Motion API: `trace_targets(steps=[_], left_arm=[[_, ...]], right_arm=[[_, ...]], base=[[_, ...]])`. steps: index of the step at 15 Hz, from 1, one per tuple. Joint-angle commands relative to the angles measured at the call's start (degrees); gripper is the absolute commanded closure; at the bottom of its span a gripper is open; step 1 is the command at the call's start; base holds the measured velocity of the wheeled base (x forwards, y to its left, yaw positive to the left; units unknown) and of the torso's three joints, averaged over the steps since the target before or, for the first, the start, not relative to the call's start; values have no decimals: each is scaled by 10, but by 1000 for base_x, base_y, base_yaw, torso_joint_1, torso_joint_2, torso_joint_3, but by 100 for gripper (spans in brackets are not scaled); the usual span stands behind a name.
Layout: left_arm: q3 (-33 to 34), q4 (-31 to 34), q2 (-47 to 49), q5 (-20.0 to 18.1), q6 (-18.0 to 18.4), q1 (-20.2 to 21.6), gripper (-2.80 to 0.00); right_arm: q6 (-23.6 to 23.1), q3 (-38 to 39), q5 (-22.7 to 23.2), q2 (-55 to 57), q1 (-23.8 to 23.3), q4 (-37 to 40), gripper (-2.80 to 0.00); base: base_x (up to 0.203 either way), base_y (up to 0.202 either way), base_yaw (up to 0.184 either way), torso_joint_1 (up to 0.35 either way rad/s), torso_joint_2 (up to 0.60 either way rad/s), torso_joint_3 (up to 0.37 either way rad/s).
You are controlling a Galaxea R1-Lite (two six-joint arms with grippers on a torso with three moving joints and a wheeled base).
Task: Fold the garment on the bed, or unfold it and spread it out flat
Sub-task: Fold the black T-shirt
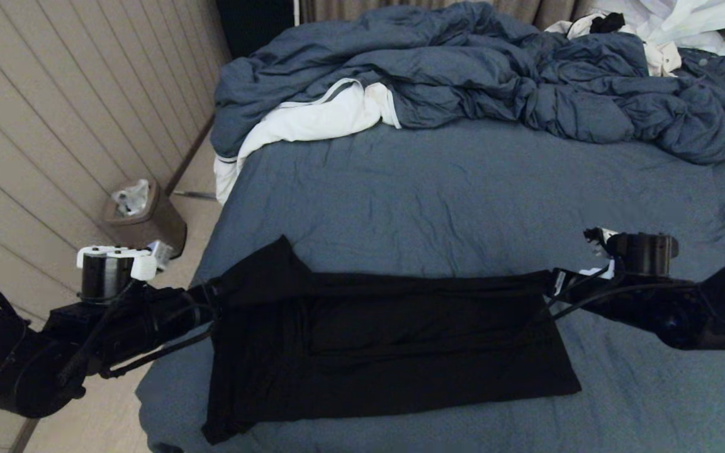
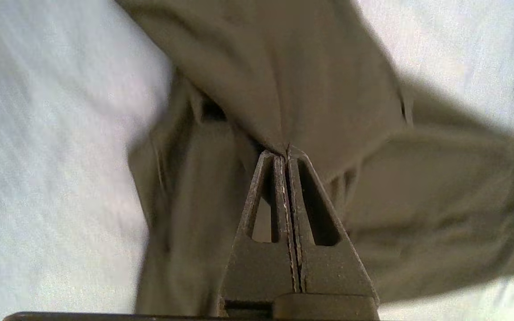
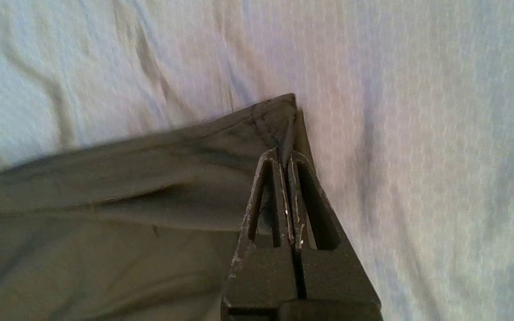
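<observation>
The black garment (image 1: 387,340) lies across the near part of the bed (image 1: 463,189), stretched sideways between my two arms, plain side up with no print showing. My left gripper (image 1: 214,296) is shut on its left end near a sleeve that points up toward the far side; in the left wrist view the garment (image 2: 292,80) runs into the gripper (image 2: 286,154) at the closed tips. My right gripper (image 1: 551,283) is shut on the right far corner; the right wrist view shows that hemmed corner of the garment (image 3: 266,120) pinched in the gripper (image 3: 286,156).
A puffy blue-grey duvet (image 1: 494,69) is heaped along the far side of the bed, with a white cloth (image 1: 312,119) hanging at its left and more white cloth (image 1: 671,25) at the far right. A small bin (image 1: 142,220) stands on the floor left of the bed.
</observation>
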Motion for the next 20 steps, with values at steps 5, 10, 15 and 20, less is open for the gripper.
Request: trace_targets(steps=[5,10,15,20], left_arm=[[55,-49,26,0,-3,-8,0],[56,-64,38,9,-5,-8,-280],[102,-115,27,10,-2,-8,-280],[184,-206,22,31,-3,-7,-280]], right_arm=[[-2,17,1,18,-6,-3,0],[-3,19,0,18,-7,-3,-280],[0,28,2,9,-11,-11,-280],[4,31,7,-15,-11,-22,-280]], base=[[0,0,0,0,0,0],[0,0,0,0,0,0],[0,0,0,0,0,0],[0,0,0,0,0,0]])
